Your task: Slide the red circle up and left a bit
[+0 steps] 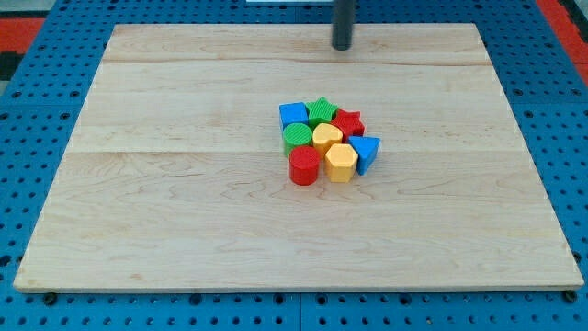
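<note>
The red circle (pixel 304 167) sits at the lower left of a tight cluster of blocks near the middle of the wooden board (pixel 165 184). Touching it are a yellow hexagon (pixel 340 163) on its right, a green circle (pixel 297 138) above it and a yellow heart (pixel 327 137) above right. A blue cube (pixel 293 114), a green star (pixel 321 111), a red star (pixel 348 122) and a blue triangle (pixel 367 152) complete the cluster. My tip (pixel 342 46) is near the board's top edge, far above the cluster and touching no block.
The board lies on a blue perforated surface (pixel 570 138) that surrounds it on all sides. A red area shows at the view's top corners.
</note>
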